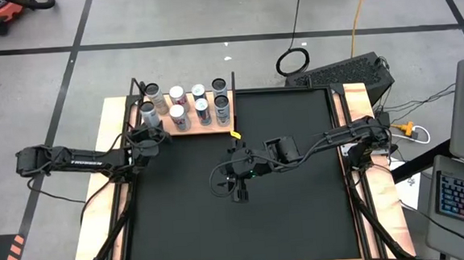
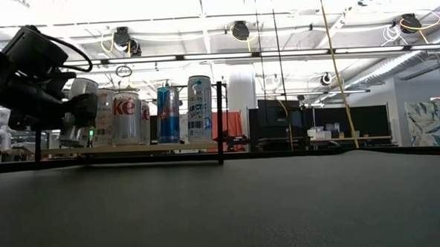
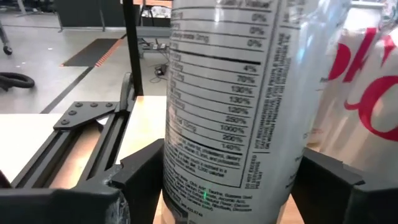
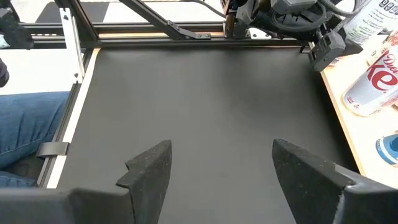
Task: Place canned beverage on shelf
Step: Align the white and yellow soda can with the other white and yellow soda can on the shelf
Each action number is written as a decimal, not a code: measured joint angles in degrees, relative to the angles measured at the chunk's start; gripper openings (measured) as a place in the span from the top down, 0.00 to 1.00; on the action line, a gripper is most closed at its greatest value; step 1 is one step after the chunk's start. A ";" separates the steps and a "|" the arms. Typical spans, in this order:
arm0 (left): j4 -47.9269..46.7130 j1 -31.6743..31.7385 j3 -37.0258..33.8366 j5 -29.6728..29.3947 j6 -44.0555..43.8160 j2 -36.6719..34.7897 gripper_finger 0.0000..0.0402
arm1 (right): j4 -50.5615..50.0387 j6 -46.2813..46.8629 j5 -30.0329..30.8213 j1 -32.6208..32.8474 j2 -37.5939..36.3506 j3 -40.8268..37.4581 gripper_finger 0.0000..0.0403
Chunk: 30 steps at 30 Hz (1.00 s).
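Left gripper is at the shelf, front-left corner, jaws straddling a silver can that is tilted, not standing flat on the board; whether they grip or have let go, I cannot tell. Seven more cans stand beside it. Right gripper hovers over the mat out front of the shelf, jaws apart, holding nothing.

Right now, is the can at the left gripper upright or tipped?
Tipped: the can leans at the shelf between the left gripper's fingers.
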 joint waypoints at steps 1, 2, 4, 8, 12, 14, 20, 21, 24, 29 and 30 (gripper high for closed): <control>0.21 0.25 -0.01 0.00 -0.02 0.10 0.26 | -0.08 0.00 0.00 0.00 0.00 0.00 0.36; 0.34 0.48 -0.01 0.02 0.00 0.20 0.25 | -0.14 0.00 0.00 0.00 0.00 0.00 0.36; 0.69 0.53 -0.01 0.13 0.02 0.21 0.25 | -0.26 0.00 0.00 0.00 0.00 0.00 0.36; 4.20 0.51 -0.01 2.75 4.00 0.21 0.25 | -0.24 0.00 0.00 0.00 0.00 0.00 0.36; 7.68 0.51 -0.01 6.21 8.76 0.21 0.25 | -0.24 0.00 -0.02 0.00 0.00 0.00 0.36; 7.87 0.51 -0.01 6.26 9.08 0.19 0.25 | -0.24 0.00 -0.02 0.00 0.00 0.00 0.36; 7.48 0.51 0.01 4.67 9.15 0.19 0.25 | -0.25 0.00 -0.01 0.72 0.00 0.00 0.36; 7.48 0.51 0.01 4.41 9.16 0.19 0.25 | -0.26 0.00 -0.02 0.96 0.00 0.00 0.36; 7.64 0.51 0.01 3.10 9.21 0.21 0.25 | -0.37 0.00 -0.02 1.73 0.00 0.00 0.36; 9.56 0.51 0.03 2.52 9.63 0.19 0.25 | -0.39 -0.77 -0.04 2.69 0.00 0.00 0.36; 10.23 0.51 0.08 2.52 9.89 0.19 0.25 | -0.39 -0.94 -0.04 2.87 0.00 0.00 0.36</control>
